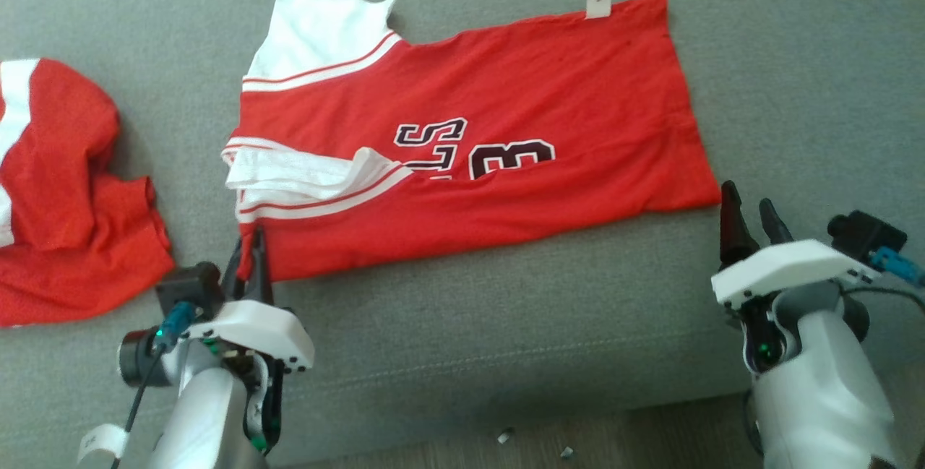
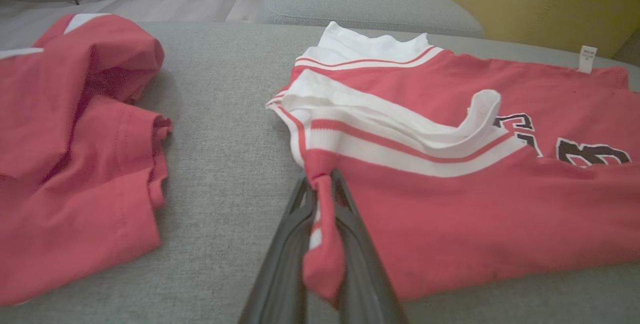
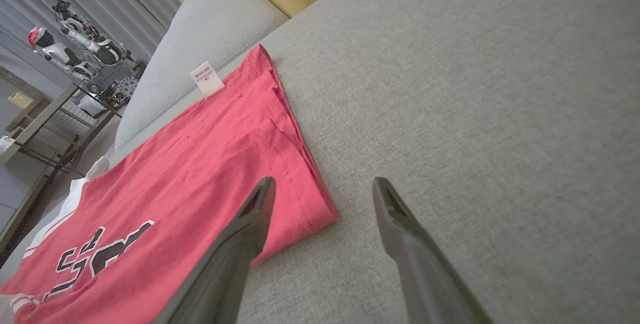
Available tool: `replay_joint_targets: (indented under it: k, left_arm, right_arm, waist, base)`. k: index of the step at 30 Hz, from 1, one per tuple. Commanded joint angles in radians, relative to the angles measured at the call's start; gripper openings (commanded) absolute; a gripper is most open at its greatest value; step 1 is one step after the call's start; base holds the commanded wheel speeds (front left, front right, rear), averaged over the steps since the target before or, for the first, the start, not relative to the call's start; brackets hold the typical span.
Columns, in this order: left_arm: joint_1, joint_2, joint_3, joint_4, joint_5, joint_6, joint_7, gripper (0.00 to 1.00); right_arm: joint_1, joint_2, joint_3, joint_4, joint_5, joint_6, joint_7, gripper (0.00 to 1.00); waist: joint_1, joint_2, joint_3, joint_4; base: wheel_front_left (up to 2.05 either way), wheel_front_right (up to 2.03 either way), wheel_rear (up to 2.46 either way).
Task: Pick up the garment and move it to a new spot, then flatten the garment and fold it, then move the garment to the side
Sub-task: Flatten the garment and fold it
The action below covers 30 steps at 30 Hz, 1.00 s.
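The left gripper [image 1: 253,241] is pinching shut on the near corner of the red and white cloth jersey with dark letters [image 1: 506,86]. The right gripper [image 1: 748,205] is hanging wide open, holding nothing, just beside the jersey's other near corner. The jersey is lying spread out on the grey cloth sofa [image 1: 795,93]. A crumpled red shirt [image 1: 65,201] is lying to its left.

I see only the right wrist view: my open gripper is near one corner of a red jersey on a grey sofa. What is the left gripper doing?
Observer: The left gripper is shut on the near corner at the white-trimmed end of the red jersey with black lettering.
Operator: Is anything else nearby?
Observer: Yes, a second crumpled red and white garment lies left of the jersey, apart from it.
Operator: Is that end flat?
Observer: No, a white fabric band with red stripes is folded over the front.
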Motion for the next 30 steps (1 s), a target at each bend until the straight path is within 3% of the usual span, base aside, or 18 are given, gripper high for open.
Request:
replay_joint_targets:
  k: [1,16,17,18,19,30]
  left_arm:
    - [-0.013,0.014,0.019,-0.042,0.01,-0.008,-0.006,0.0]
    - [-0.017,0.003,-0.021,-0.082,0.012,-0.005,-0.006,0.0]
    - [-0.018,0.003,-0.02,-0.083,0.012,-0.004,-0.006,0.0]
    - [-0.019,0.003,-0.019,-0.083,0.011,-0.003,-0.006,0.0]
    - [-0.019,0.003,-0.018,-0.084,0.011,-0.002,-0.006,0.0]
    - [-0.001,0.007,-0.006,-0.051,0.016,-0.003,-0.006,0.0]
  right_arm:
    - [-0.053,0.006,0.014,0.001,0.006,0.006,0.0,1.0]
    - [-0.214,0.006,0.045,0.275,0.065,0.006,-0.057,1.0]
    - [-0.219,0.006,0.053,0.285,0.073,0.006,-0.06,0.69]
    - [-0.224,0.006,0.06,0.294,0.08,0.006,-0.064,0.15]
    - [-0.229,0.006,0.067,0.301,0.086,0.006,-0.069,0.0]
    - [-0.24,-0.015,0.085,0.365,0.065,0.006,-0.137,0.0]
  waist:
    - [0.0,0.0,0.01,0.009]
    - [0.0,0.0,0.058,0.051]
    - [0.0,0.0,0.059,0.052]
    - [0.0,0.0,0.059,0.052]
    - [0.0,0.0,0.059,0.051]
    - [0.0,0.0,0.02,0.028]
  base:
    - [0.0,0.0,0.0]
    - [0.0,0.0,0.0]
    - [0.0,0.0,0.0]
    - [0.0,0.0,0.0]
    - [0.0,0.0,0.0]
    - [0.0,0.0,0.0]
